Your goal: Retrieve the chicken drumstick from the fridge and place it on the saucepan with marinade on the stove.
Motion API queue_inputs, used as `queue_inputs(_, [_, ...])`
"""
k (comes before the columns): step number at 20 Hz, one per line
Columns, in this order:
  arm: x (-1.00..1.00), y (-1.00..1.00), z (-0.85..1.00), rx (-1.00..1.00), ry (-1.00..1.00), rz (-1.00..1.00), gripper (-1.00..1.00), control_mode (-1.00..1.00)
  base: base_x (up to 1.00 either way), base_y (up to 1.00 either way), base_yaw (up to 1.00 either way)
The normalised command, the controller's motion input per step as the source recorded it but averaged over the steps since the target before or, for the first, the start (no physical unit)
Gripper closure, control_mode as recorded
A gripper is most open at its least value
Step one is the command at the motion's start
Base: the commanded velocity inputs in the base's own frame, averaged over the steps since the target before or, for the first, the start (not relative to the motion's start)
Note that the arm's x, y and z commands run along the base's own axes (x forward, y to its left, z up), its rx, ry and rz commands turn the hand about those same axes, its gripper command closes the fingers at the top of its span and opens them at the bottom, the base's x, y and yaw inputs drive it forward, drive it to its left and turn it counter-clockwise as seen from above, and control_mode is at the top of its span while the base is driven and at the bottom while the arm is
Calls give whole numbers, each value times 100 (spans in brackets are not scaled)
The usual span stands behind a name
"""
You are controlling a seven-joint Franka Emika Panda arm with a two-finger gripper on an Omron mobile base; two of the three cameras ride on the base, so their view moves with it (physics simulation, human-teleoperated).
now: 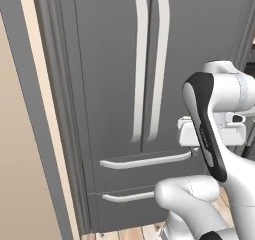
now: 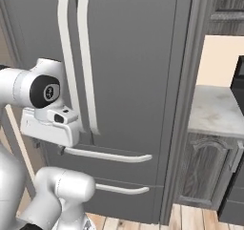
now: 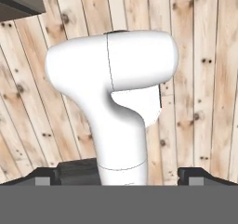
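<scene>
Grey fridge (image 1: 114, 84): both doors closed, pale handles (image 1: 149, 69) side by side at the centre seam.
Gripper (image 3: 118, 174): released, fingers spread wide, pointing down at the wooden floor (image 3: 204, 79), holding nothing.
Drumstick: presumably inside, unseen.
Next: raise the hand to one handle, grip squarely, pull in an arc.

The floor (image 3: 204, 79) is made of light wood planks with little dark knots. A tan wall (image 1: 20, 159) stands on the left. On the right is a pale stone counter (image 2: 214, 112) on top of a dark grey cabinet (image 2: 207, 169) with a carved door.
</scene>
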Motion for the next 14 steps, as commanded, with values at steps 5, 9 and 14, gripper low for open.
queue_inputs(5, [0,0,0,0,0,0,-100,100,-27,25,0])
queue_inputs(9, [0,0,0,0,0,0,-100,100,-34,9,0])
queue_inputs(14, [0,0,0,0,0,0,-100,100,-36,7,0])
